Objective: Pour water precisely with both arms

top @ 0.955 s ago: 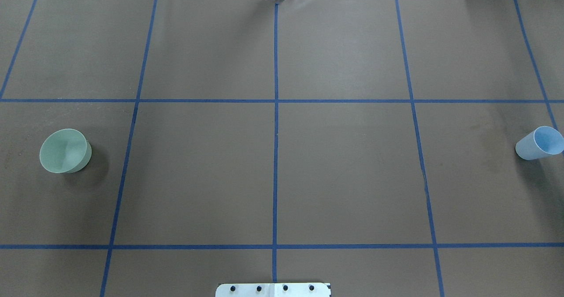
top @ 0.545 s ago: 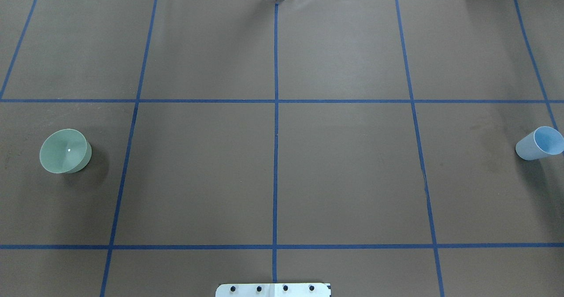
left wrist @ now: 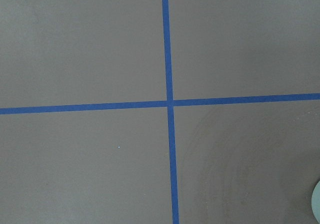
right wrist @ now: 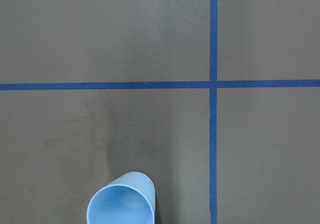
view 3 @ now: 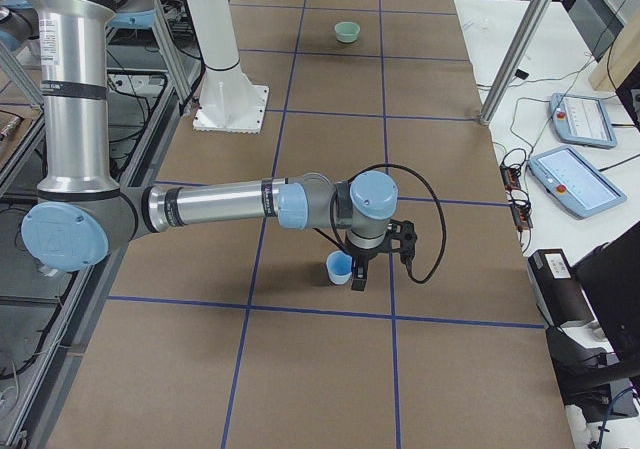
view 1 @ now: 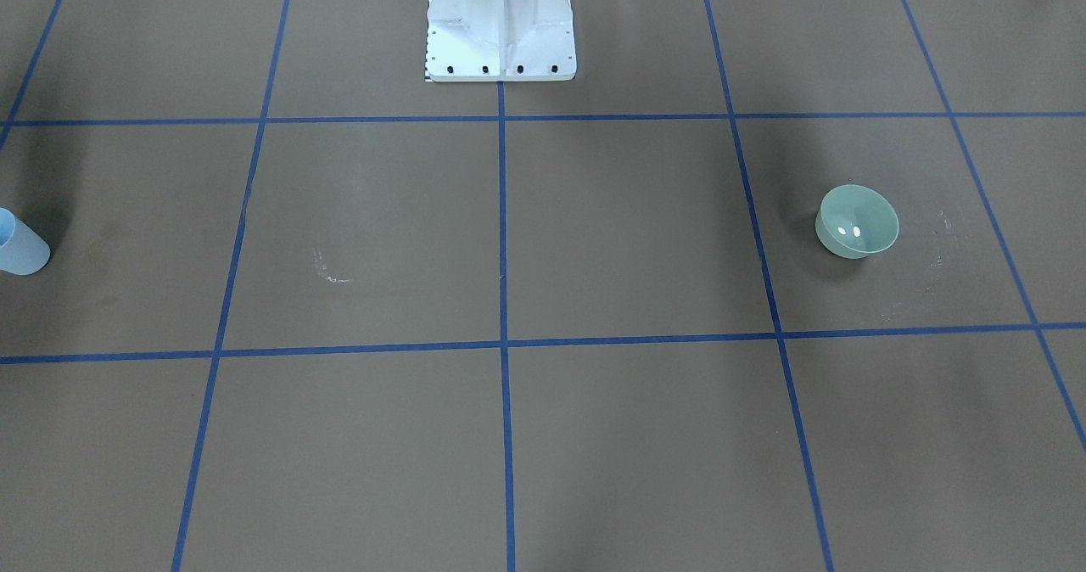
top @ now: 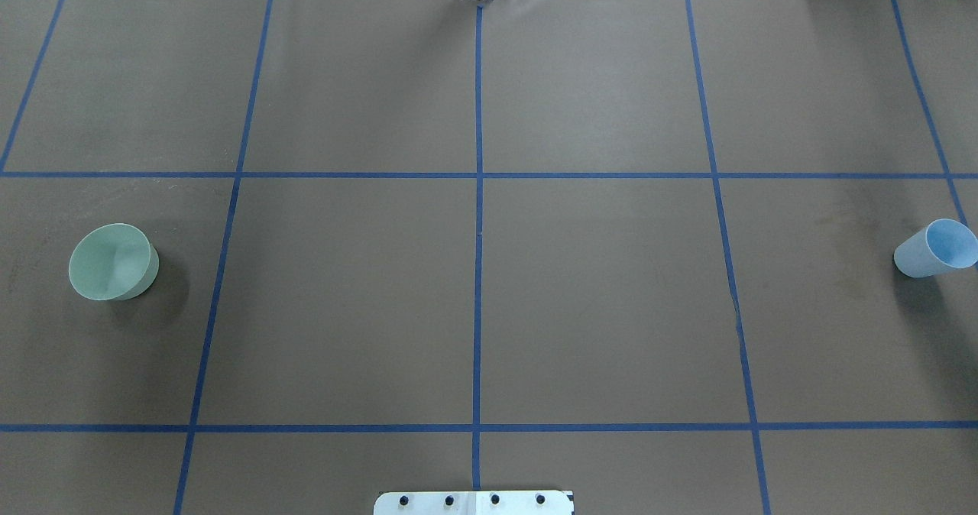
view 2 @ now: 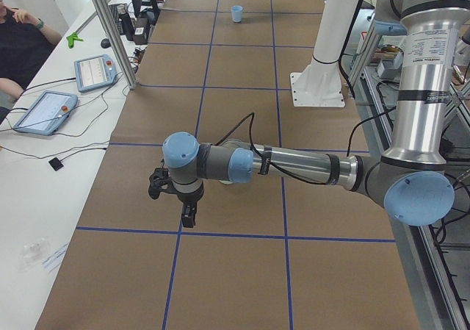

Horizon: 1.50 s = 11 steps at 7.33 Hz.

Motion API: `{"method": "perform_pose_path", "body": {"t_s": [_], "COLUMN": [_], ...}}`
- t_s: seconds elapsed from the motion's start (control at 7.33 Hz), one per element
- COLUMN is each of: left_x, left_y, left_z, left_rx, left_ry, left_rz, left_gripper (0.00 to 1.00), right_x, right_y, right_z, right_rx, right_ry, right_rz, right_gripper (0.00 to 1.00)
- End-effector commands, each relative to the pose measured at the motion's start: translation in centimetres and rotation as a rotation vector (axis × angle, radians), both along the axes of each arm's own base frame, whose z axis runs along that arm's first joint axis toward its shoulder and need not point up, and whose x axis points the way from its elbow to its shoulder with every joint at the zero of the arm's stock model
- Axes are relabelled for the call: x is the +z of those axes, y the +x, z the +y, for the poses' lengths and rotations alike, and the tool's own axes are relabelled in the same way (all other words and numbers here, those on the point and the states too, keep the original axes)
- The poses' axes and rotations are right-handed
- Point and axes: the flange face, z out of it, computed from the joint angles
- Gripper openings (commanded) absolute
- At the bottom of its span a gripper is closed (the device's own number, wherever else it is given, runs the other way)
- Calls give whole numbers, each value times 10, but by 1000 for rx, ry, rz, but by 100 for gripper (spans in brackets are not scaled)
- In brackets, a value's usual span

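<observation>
Noted green bowl [top: 113,261] at worktop's [top: 596,286] left end, blue cup [top: 936,248] at right. Found left gripper [view 2: 185,212] near bowl, right gripper [view 3: 362,275] by cup; cannot tell either's opening.

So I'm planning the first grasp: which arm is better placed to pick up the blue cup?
Right. The right gripper hangs just beside the blue cup, which also shows in the right wrist view. The left gripper is far off, by the green bowl.
</observation>
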Motion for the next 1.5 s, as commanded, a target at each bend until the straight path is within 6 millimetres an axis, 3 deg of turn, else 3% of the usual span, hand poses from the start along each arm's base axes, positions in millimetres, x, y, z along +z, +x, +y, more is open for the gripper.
{"method": "perform_pose_path", "body": {"t_s": [0.0,0.27,0.82,1.36], "left_x": [-2,-2,5,33], "left_y": [0,0,0,-1], "left_z": [-2,-3,2,12], "left_rx": [-2,-1,-2,2], "left_ry": [1,3,-13,-61], "left_rz": [-3,-6,-6,2], "left_gripper": [100,100,100,100], "right_x": [12,18,11,4], "right_y": [2,8,17,17], "right_z": [9,18,18,12], "right_rx": [-16,4,25,30], "right_ry": [-6,-29,-17,-5], "right_rz": [24,-32,-54,-53], "right_gripper": [100,100,100,100]}}
